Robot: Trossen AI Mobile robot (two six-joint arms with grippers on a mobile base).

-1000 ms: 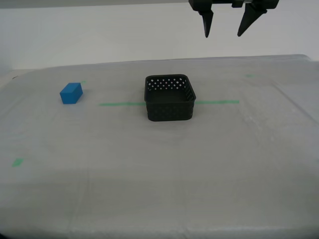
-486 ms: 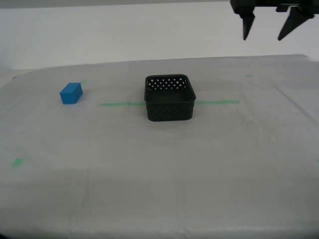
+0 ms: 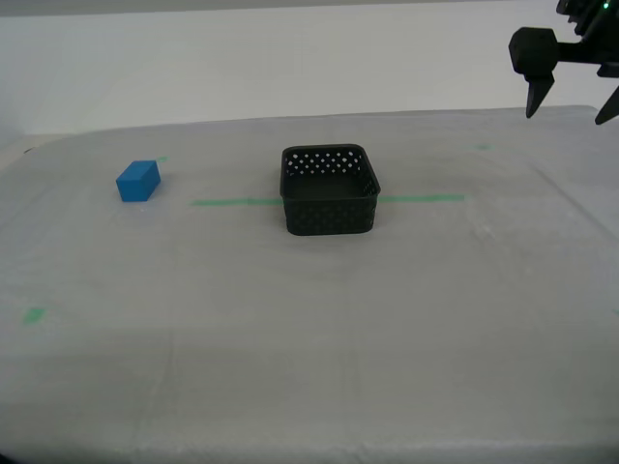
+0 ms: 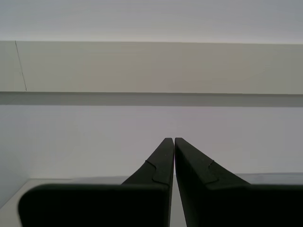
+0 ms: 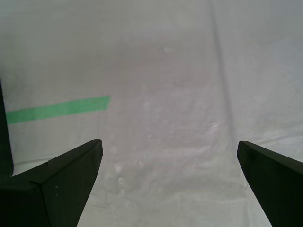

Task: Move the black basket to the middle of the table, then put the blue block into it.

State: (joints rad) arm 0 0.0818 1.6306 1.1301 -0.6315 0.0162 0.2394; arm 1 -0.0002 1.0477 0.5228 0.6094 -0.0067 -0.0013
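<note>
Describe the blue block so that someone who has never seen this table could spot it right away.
Start with the wide table covered in pale cloth, with a green tape line across its middle and the black basket sitting on that line. Follow the line toward the exterior view's left and look just past its end: the blue block lies there alone. It is the only bright blue thing, solid, plain-faced and much smaller than the perforated basket.

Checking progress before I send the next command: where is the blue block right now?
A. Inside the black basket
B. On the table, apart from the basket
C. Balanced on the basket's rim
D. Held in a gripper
B: the blue block lies on the table toward the exterior view's left, well apart from the black basket.
</note>
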